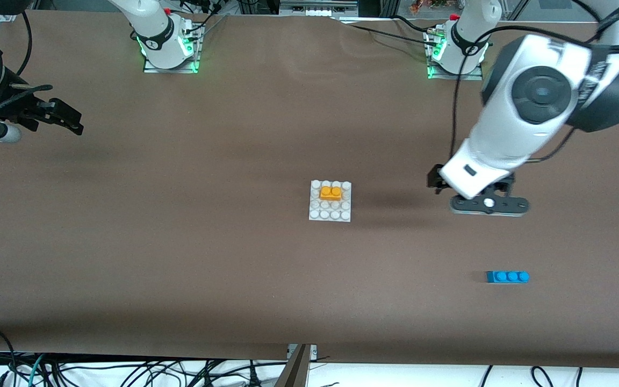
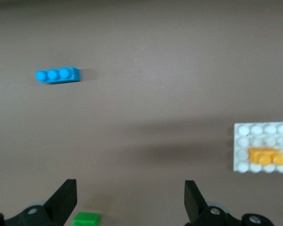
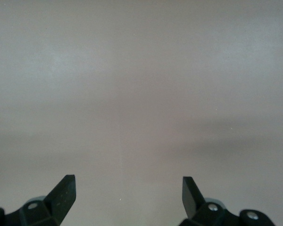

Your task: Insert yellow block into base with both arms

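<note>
A brown cloth covers the worktop point(image 1: 180, 258) edge to edge, evenly lit. Below its near edge, black cables point(image 1: 127, 371) tangle across a pale floor point(image 1: 395, 376).

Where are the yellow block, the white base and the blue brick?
yellow block point(image 1: 331, 193), front view, on its studded top.
base point(image 1: 330, 214), front view, on its bare row of studs nearest the camera.
blue brick point(image 1: 508, 277), front view, on its middle stud.
</note>
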{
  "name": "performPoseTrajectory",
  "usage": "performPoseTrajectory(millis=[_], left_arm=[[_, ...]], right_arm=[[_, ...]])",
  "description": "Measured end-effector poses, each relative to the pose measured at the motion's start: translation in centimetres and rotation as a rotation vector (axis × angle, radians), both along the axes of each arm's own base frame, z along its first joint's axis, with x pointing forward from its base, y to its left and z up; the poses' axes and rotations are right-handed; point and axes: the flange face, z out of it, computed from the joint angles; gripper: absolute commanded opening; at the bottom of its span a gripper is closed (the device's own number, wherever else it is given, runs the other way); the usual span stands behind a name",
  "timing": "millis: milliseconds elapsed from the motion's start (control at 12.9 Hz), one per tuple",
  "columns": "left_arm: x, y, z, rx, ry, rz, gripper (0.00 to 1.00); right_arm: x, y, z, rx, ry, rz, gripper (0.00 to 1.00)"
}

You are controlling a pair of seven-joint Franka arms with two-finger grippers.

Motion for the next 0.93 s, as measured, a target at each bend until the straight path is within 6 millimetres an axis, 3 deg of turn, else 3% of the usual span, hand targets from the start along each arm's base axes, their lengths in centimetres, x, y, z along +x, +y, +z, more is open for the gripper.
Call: performPoseTrajectory(millis=[310, 465, 697, 930], left_arm=[[-2.1, 11.6, 4.4, -0.105, 0.051, 0.010, 1.00], [-4.3, 15.1, 4.5, -0.110, 0.023, 0.036, 1.00], [-7.1, 15.9, 2.7, -0.104, 0.015, 0.049, 1.00], [-7.6, 15.1, 2.5, -0.103, 0.009, 0.035, 1.00]], right_arm=[[0.0, 0.0, 0.0, 0.000, 0.000, 0.000, 1.00], [0.0, 0.0, 0.0, 0.000, 0.000, 0.000, 1.00], [0.0, 0.0, 0.0, 0.000, 0.000, 0.000, 1.00], [0.0, 0.0, 0.0, 0.000, 0.000, 0.001, 1.00]])
